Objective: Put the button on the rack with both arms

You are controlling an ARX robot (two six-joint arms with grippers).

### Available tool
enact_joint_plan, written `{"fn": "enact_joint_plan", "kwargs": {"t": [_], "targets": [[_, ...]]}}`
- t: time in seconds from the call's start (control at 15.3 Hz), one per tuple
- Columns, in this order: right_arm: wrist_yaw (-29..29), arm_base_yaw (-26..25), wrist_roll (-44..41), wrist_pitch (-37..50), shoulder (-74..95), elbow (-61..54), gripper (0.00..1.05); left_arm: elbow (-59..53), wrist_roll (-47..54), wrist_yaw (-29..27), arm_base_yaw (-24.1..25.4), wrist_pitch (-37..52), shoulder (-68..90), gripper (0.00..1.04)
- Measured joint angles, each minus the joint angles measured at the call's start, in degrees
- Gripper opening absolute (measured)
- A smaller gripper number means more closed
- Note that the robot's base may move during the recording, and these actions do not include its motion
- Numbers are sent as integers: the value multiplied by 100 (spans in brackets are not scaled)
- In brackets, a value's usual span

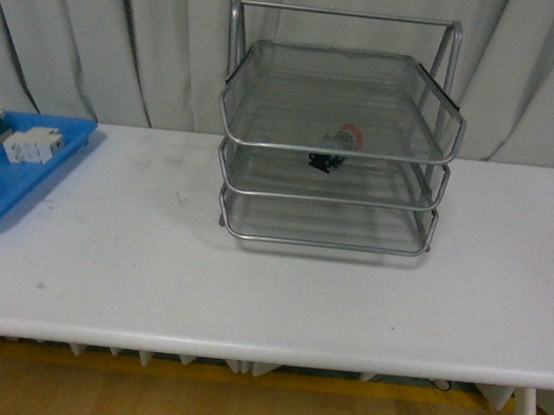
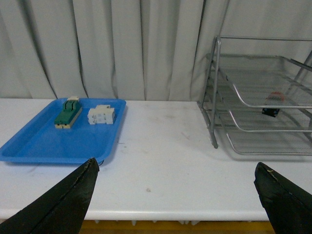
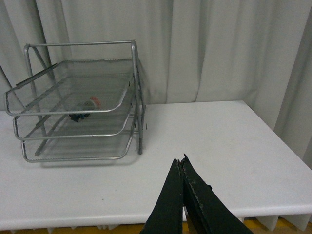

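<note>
Button (image 1: 341,145) sits inside the rack (image 1: 338,135), lying on the middle tier's mesh under the top tray, its red cap tipped to one side and the black body lower toward the front. That rack stands on the white table (image 1: 252,273) against the curtain. Well off to the rack's left lies a blue tray (image 2: 58,139) holding a green block (image 2: 67,114) and a white component (image 2: 101,115). Short of the rack, the left tool (image 2: 178,195) hangs spread wide and empty; the right tool (image 3: 181,195) is pinched closed on nothing.
</note>
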Motion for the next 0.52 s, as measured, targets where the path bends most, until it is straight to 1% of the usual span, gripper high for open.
{"fn": "enact_joint_plan", "kwargs": {"t": [0.13,0.2,0.26,0.52], "targets": [[0,0,0,-197,-177,0,2,0,0,0,0,-2,0,98],[-9,0,-2,-1073,-750,4,2,0,0,0,0,-2,0,98],[-4,0,0,-1086,-1137,4,2,0,0,4,0,-7,0,98],[-2,0,0,-1161,-1119,4,2,0,0,0,0,-2,0,98]]}}
